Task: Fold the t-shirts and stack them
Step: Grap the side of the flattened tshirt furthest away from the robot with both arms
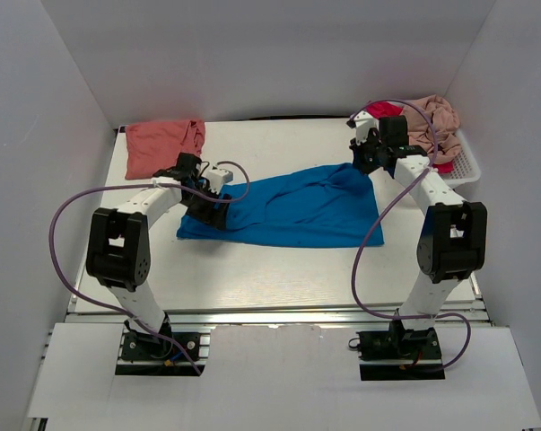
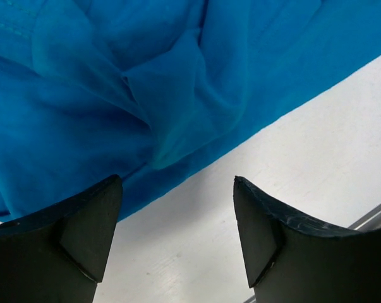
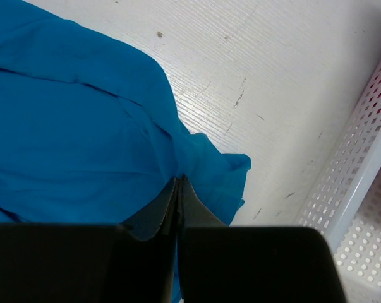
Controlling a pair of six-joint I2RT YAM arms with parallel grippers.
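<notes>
Two claws are meeting the blue t-shirt (image 1: pixel 297 206) — your right claw (image 3: pixel 179 180) is pinching its corner, your left claw (image 2: pixel 177 183) is gaping wide; pulling one-sided risks bunching it.

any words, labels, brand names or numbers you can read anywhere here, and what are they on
None can be read in any view.
The blue t-shirt shows no print or tag.
The salmon t-shirt is plain.
The white basket carries no label that shows.
</notes>
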